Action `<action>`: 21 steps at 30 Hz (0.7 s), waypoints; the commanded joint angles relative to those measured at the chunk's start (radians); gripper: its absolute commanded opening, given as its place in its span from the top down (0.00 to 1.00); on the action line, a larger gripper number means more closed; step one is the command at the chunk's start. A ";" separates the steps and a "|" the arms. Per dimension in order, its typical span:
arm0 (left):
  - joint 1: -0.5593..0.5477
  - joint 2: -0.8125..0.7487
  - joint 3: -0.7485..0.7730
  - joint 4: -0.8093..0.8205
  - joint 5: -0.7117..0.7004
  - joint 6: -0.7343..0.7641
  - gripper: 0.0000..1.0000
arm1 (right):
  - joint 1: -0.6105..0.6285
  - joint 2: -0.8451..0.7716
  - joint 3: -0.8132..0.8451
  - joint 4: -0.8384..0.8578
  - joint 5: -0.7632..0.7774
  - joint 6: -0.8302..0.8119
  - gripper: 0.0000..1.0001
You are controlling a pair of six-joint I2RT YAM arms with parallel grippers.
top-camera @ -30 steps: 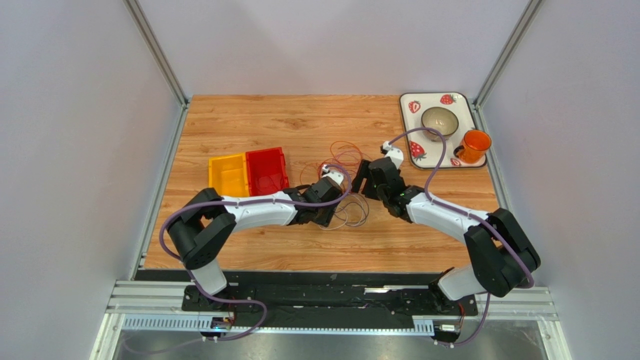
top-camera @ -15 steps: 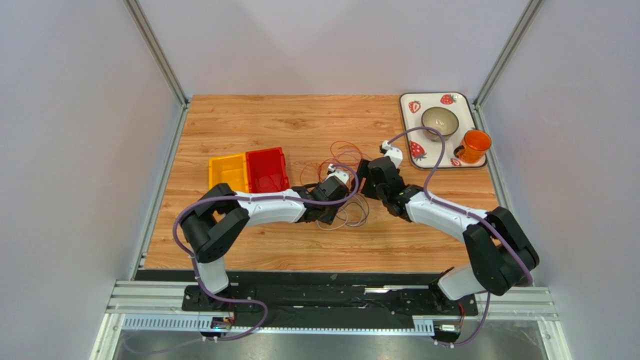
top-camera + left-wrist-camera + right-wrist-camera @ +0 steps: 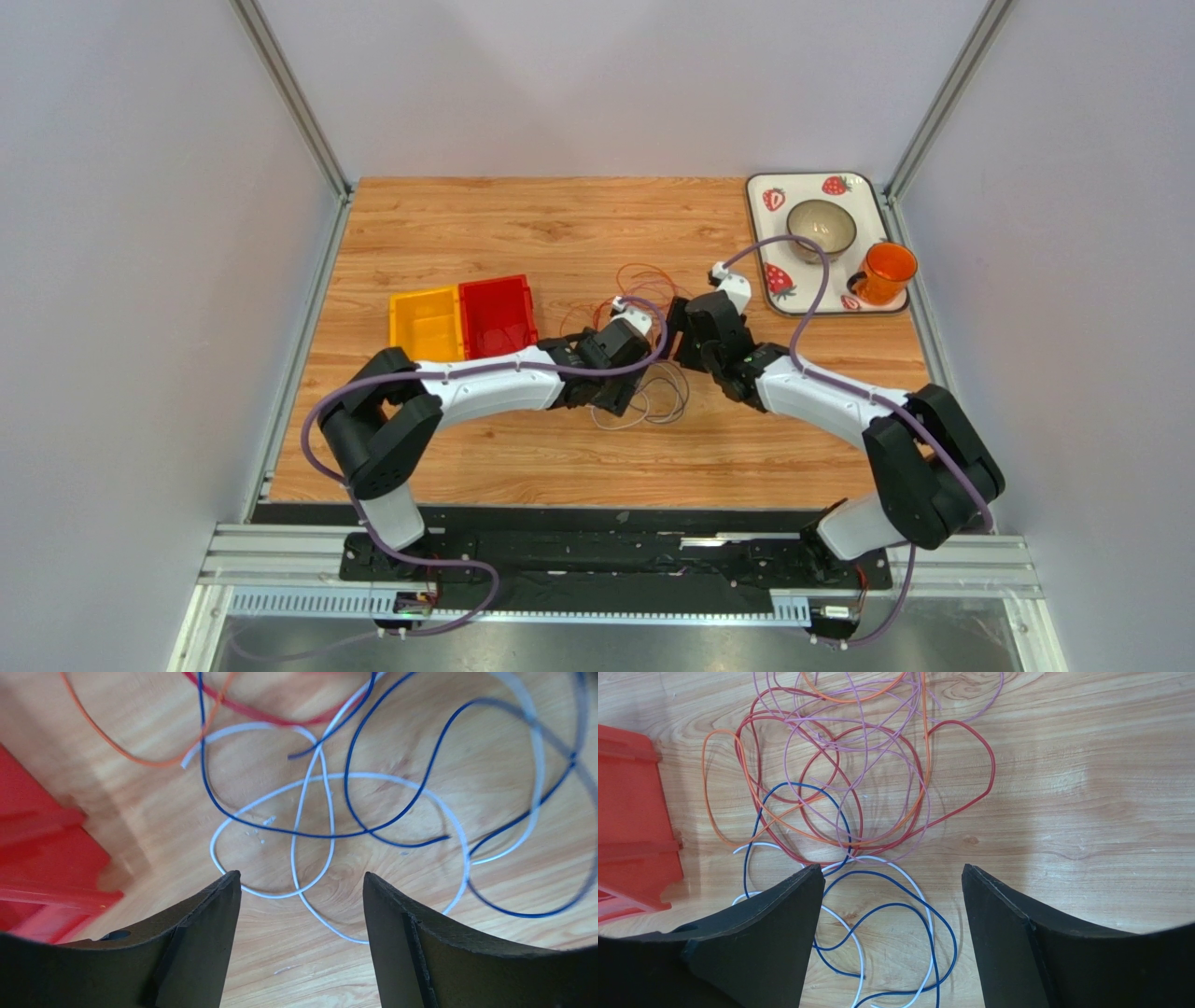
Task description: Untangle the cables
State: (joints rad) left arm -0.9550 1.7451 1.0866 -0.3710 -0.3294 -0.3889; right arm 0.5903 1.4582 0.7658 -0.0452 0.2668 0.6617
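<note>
From above, my left gripper (image 3: pixel 634 333) is about as near my right gripper (image 3: pixel 683 336) as a second ago, both over the cables (image 3: pixel 659 403) mid-table (image 3: pixel 491 224).

Left wrist: my matte black jaws stand apart, empty, above a thin white cable (image 3: pixel 351 775) and a blue cable (image 3: pixel 316 836) looping over the wood grain.

Right wrist: jaws spread too, holding nothing. A glossy red cable (image 3: pixel 992 766) coils ahead, near a red bin (image 3: pixel 626 812).

The table (image 3: pixel 491 224) was smooth wood with wavy lines. The cables (image 3: pixel 836 763) looked smooth and a bit shiny. The red bin (image 3: pixel 498 317) was shiny plastic.
</note>
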 commanded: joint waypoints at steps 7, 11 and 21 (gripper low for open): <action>0.051 0.059 0.304 -0.037 -0.024 0.107 0.27 | -0.072 -0.067 -0.043 -0.001 0.107 0.163 0.21; 0.107 0.132 0.421 -0.036 0.026 0.107 0.28 | -0.107 -0.087 -0.078 0.011 0.088 0.202 0.21; 0.173 0.324 0.584 -0.028 0.078 0.166 0.35 | -0.145 -0.068 -0.077 0.030 0.006 0.200 0.22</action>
State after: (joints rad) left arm -0.7826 2.0308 1.6218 -0.4030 -0.2836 -0.2680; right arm 0.4515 1.3945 0.6758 -0.0628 0.2970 0.8463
